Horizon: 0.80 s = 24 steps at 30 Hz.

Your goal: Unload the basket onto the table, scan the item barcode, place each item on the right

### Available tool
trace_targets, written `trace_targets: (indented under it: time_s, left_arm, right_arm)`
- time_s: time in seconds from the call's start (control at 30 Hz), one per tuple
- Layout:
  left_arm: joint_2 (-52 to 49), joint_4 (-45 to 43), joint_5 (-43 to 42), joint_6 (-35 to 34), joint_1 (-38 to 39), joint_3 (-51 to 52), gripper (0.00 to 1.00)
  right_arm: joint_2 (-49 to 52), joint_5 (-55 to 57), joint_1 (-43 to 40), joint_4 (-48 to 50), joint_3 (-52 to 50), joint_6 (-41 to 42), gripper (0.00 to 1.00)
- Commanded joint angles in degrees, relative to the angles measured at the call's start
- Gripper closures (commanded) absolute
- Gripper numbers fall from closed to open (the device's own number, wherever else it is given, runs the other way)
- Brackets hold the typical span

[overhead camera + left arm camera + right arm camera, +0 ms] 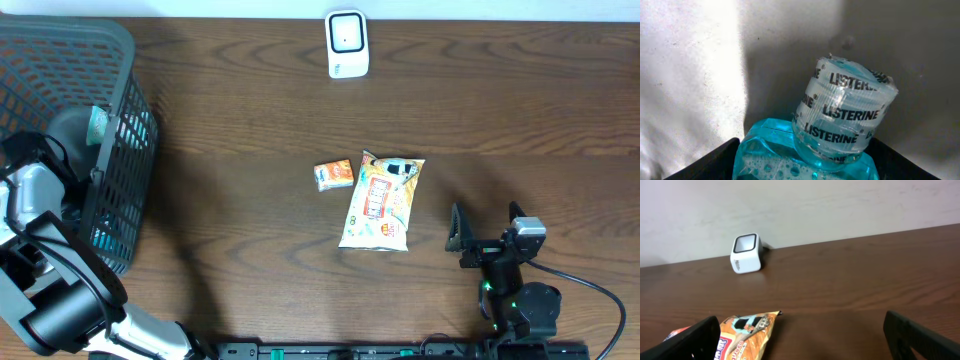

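Observation:
A clear teal Listerine mouthwash bottle (805, 160) with a shrink-wrapped cap (845, 112) fills the left wrist view. My left gripper (802, 172) is down inside the basket (125, 50), its two black fingers (715, 162) pressed against the bottle's shoulders on either side. The white barcode scanner (347, 43) stands at the table's far edge and also shows in the right wrist view as the scanner (746, 253). My right gripper (485, 226) rests open at the front right, with nothing between its fingers.
An orange snack bag (382, 200) lies mid-table with a small orange packet (334, 174) to its left. The bag's corner (747, 330) lies just ahead of the right gripper's left finger. The dark mesh basket takes up the left end of the table.

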<state>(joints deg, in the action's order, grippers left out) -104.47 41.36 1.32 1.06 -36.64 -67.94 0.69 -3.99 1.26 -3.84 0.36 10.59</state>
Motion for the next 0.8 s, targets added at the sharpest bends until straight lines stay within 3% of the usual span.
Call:
trace_targets:
  time_s: [0.0, 0.53, 0.63, 0.73, 0.77]
  left_arm:
    - [-0.79, 0.0, -0.85, -2.69, 0.02, 2.6, 0.31]
    - [-1.2, -8.28, -0.87, -3.96, 0.02, 8.92, 0.29]
    - [-1.2, -8.24, -0.9, -4.0, 0.02, 8.92, 0.2]
    - [-1.2, -8.09, -1.16, -4.85, 0.02, 8.92, 0.02]
    - [-1.2, -8.11, -1.81, -4.81, 0.02, 8.92, 0.02]
  right_arm:
    - [-0.37, 0.46, 0.24, -0.24, -0.04, -0.59, 0.01]
    - [-0.37, 0.46, 0.24, -0.24, -0.04, -0.59, 0.01]
    - [-0.37, 0.46, 0.24, -0.24, -0.04, -0.59, 0.01]
    - [-0.37, 0.46, 0.24, -0.24, -0.04, -0.59, 0.01]
    - [-0.37, 0.46, 0.24, -0.24, -0.04, -0.59, 0.01]
